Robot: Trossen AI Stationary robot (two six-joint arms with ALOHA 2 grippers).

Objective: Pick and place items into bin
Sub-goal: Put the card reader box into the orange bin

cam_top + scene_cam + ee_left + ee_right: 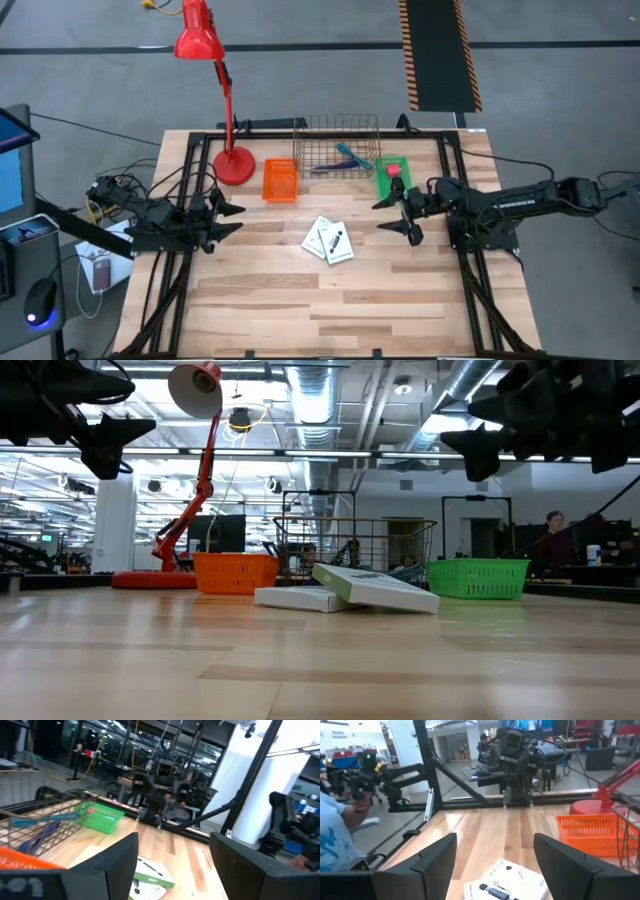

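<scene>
The white packets (328, 240) lie mid-surface, long axes running roughly 1 to 7 o'clock on the left one and 11 to 5 on the right. The right gripper (398, 214), jaws spread and empty, hovers nearer at their 3 o'clock; the left gripper (228, 219), also spread, waits at 9.

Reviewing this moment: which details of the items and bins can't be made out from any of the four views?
- Print on the white packets: too small in the high view, cut off by the frame edge in the right wrist view.
- Dark purple-blue and teal bundles in the wire basket: overlapping and tiny from above, so their exact contact is unclear.
- Red block in the green bin: hidden by the bin wall in the low view.
- Orange bin floor: walls hide it in the low view.
</scene>
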